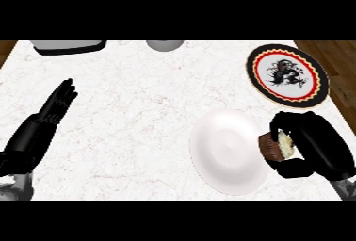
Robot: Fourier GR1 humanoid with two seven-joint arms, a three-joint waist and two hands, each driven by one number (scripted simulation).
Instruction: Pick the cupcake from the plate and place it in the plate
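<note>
A cupcake [274, 145] with a brown wrapper and pale icing is held tipped on its side at the right rim of a plain white plate [224, 151]. My right hand [316, 146] is curled round it, thumb and fingers on either side. A second plate [287, 74], with a red, black and yellow rim and a dark dragon figure, sits at the far right of the counter. My left hand [55, 107] rests open at the left, fingers straight and pointing away.
A grey appliance [68, 46] and a grey rounded object [165, 45] stand along the far edge. The white marble counter ends at the right beside the patterned plate, where a wooden floor [341, 70] shows.
</note>
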